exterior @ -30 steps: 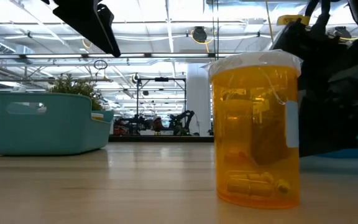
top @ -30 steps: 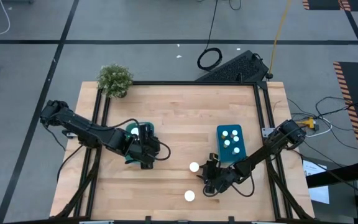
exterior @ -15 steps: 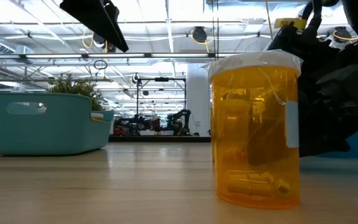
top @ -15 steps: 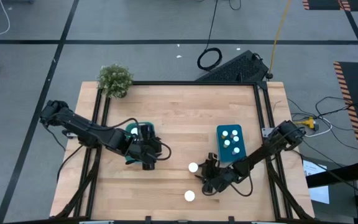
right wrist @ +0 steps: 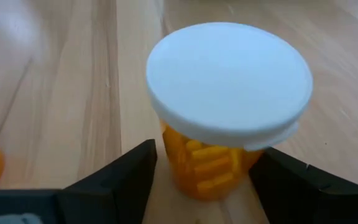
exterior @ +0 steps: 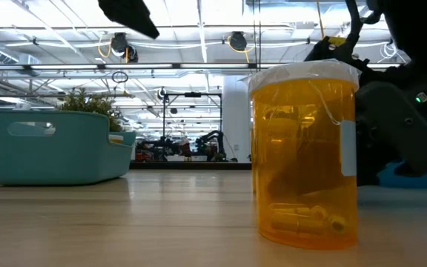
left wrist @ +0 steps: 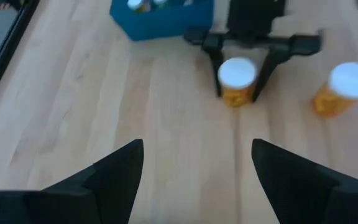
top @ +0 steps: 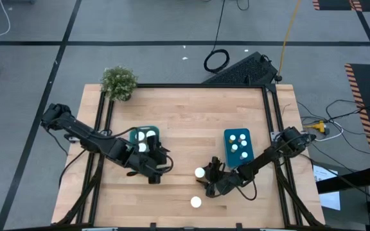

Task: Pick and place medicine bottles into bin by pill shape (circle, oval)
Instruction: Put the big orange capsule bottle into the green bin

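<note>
Nearest the table's front edge: one amber bottle (top: 196, 203) standing alone, white cap up, untouched; it fills the low view, oblong pills at its bottom, oval-looking, though that read is a guess.

Just behind it, the second amber bottle (top: 200, 172) stands upright with the right gripper (top: 208, 178) around it. Fingers (right wrist: 114, 177) spread wide on either side of the body, below the white cap (right wrist: 229, 83); small gaps show on both sides, so not clamped, holds nothing. Pills inside look elongated.

Step in hand: right arm opening its fingers around this bottle. To do it well: keep the bottle centred between the fingers, close on the amber body under the cap lip, not on the cap; squeeze evenly so the bottle does not tip or skid on the wood. Lift straight up before travelling, clear of the front bottle.

Left gripper (top: 153, 168) hovers over bare wood mid-table, just in front of the teal bin (top: 135, 135); fingers (left wrist: 114, 171) wide apart, empty.

Farther back: teal bin with three white caps inside; blue bin (top: 239, 147) on the right side, about five caps inside, just behind the right gripper. Small plant (top: 119, 82) at the far left corner.
</note>
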Controlling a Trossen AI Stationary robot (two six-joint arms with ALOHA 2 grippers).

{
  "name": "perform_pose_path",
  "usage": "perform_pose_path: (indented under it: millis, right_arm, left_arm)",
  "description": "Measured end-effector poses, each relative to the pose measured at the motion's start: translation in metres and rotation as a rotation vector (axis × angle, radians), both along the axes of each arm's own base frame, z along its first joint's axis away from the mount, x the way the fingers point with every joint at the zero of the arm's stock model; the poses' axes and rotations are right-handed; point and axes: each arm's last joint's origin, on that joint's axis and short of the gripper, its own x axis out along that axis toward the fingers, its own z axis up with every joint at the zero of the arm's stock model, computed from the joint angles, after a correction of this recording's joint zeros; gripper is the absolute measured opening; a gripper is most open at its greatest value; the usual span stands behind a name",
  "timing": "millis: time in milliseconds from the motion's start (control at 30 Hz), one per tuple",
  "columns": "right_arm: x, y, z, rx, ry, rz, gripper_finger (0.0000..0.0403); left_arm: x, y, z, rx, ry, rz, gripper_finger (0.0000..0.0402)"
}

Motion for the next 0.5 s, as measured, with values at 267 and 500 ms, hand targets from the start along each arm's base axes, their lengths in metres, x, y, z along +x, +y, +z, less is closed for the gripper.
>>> perform_pose_path:
  millis: [267, 500]
  right_arm:
    - [0.001, 0.003, -0.007, 0.005, -0.028, 0.001, 0.0224]
    - [0.002, 0.004, -0.005, -0.006, -0.036, 0.02, 0.0185]
  left_arm:
    - [-0.001, -0.013, 0.005, 0.048, -0.076, -0.044, 0.0303]
    - [0.008, -0.008, 0.012, 0.061, -0.159, -0.04, 0.0303]
